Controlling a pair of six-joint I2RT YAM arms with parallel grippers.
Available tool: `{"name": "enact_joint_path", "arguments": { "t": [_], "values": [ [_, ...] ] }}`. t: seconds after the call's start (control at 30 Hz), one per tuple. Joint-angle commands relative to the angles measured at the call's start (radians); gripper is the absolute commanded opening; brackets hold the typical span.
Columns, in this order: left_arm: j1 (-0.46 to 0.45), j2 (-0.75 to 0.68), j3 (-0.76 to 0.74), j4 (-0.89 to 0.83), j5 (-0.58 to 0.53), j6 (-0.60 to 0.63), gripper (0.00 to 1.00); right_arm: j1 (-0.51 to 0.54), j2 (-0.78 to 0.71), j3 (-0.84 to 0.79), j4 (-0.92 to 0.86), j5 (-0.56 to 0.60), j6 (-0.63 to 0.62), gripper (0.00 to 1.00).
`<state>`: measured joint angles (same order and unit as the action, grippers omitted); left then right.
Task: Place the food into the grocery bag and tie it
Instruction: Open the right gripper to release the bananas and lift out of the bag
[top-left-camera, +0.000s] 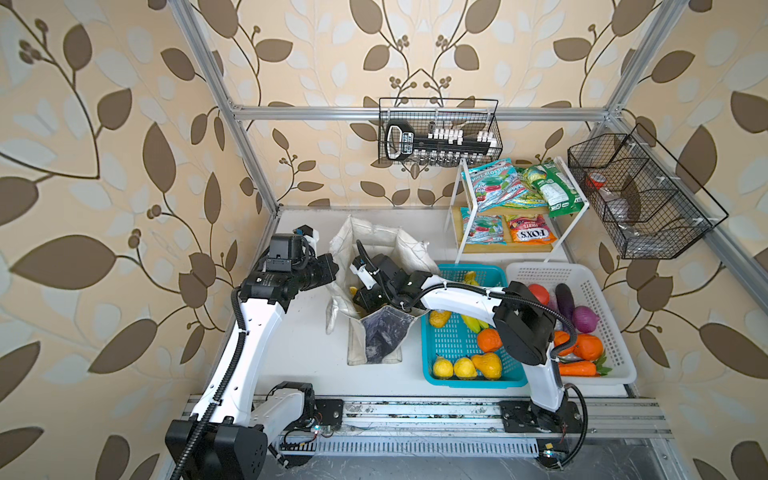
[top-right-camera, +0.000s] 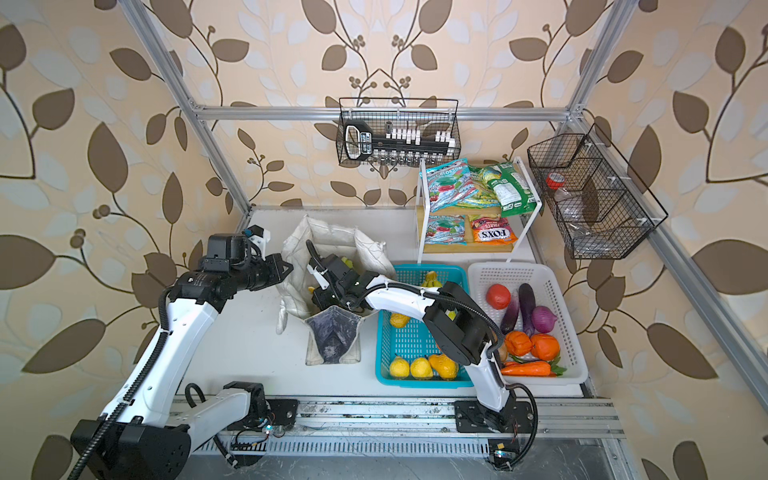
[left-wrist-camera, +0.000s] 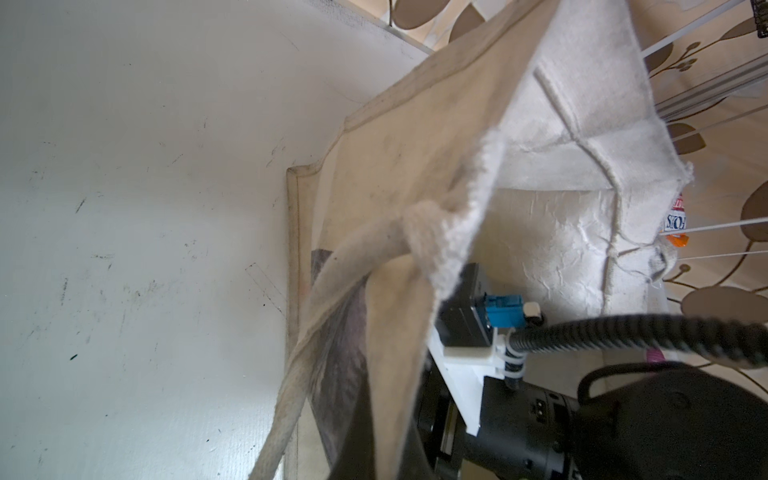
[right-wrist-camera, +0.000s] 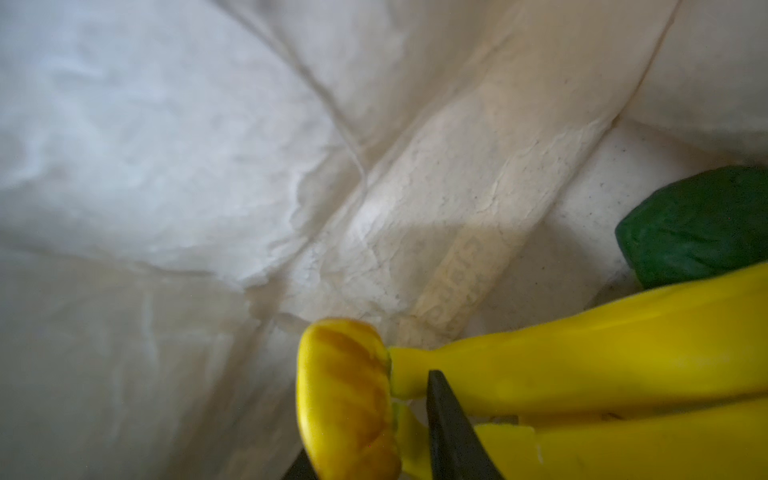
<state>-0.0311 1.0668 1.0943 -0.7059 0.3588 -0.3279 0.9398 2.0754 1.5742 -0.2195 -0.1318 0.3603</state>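
The banana bunch (right-wrist-camera: 582, 365) lies deep inside the grocery bag (top-left-camera: 376, 239), low against the cloth floor, with the green round fruit (right-wrist-camera: 698, 224) just beside it. Its brown-streaked crown sits between the two dark fingers of the right gripper (right-wrist-camera: 370, 451), which reaches down through the bag's mouth from the right. One finger lies against the stem, but I cannot tell whether the jaws pinch the crown or merely flank it. Judging by the depth, this is the drop-off of the bunch.

The bag stands at the table's middle, just left of the turquoise basket (top-left-camera: 473, 381), where lemons (top-left-camera: 442, 368) wait. At the bag's left rim the left gripper (top-left-camera: 330, 270) is pressed together on the cloth, apparently to hold the mouth upright and open for the other arm.
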Motion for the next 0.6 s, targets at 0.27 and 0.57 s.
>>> {"name": "enact_joint_path", "arguments": {
  "t": [0.27,0.57],
  "values": [
    [0.009,-0.014,0.002,0.033,-0.007,0.011,0.00,-0.003,-0.089,0.058,-0.081,0.014,-0.021,0.81],
    [0.009,-0.005,0.005,0.022,-0.035,0.002,0.00,-0.002,-0.370,0.031,-0.190,0.239,-0.090,1.00]
  ]
}}
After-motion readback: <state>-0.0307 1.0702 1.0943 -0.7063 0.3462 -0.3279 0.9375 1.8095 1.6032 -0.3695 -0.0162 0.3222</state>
